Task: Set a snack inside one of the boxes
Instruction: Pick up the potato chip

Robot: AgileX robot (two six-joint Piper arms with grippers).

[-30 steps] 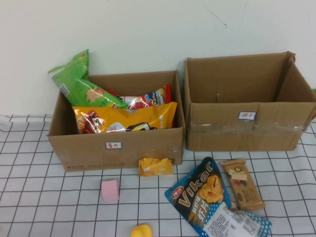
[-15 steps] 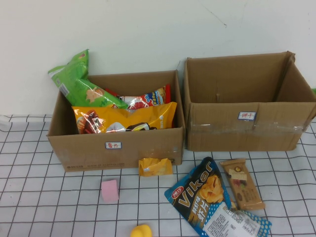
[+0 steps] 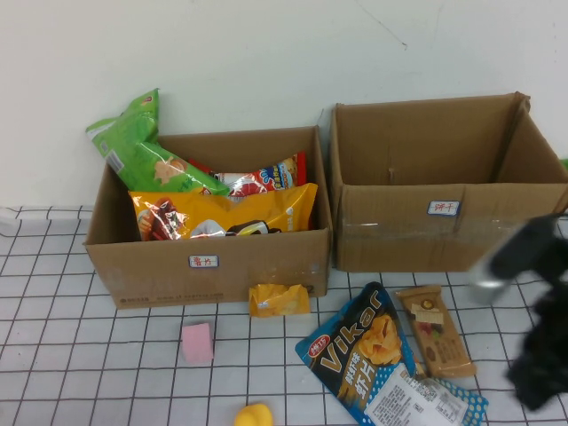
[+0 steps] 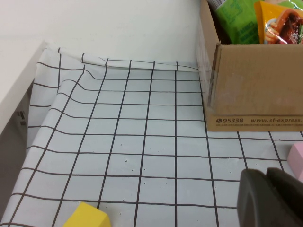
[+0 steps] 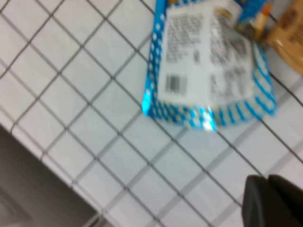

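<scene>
The right gripper [image 3: 541,355] is seen blurred beside the blue Vikar bag [image 3: 377,351]; finger state cannot be told. The boxes [image 3: 209,266] [image 3: 444,235] are positioned side by side. The left gripper [image 4: 270,198] is located near the left box; state undeterminable.

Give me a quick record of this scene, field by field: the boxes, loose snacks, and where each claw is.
left box: holds several snack bags, including a green bag sticking up and an orange bag
right box: no contents visible
loose snacks: blue Vikar bag, brown bar, small yellow packet against the left box front
right claw: near the blue Vikar bag at the table's front edge; right arm blurred
left claw: well above the tablecloth, out of the high view
</scene>
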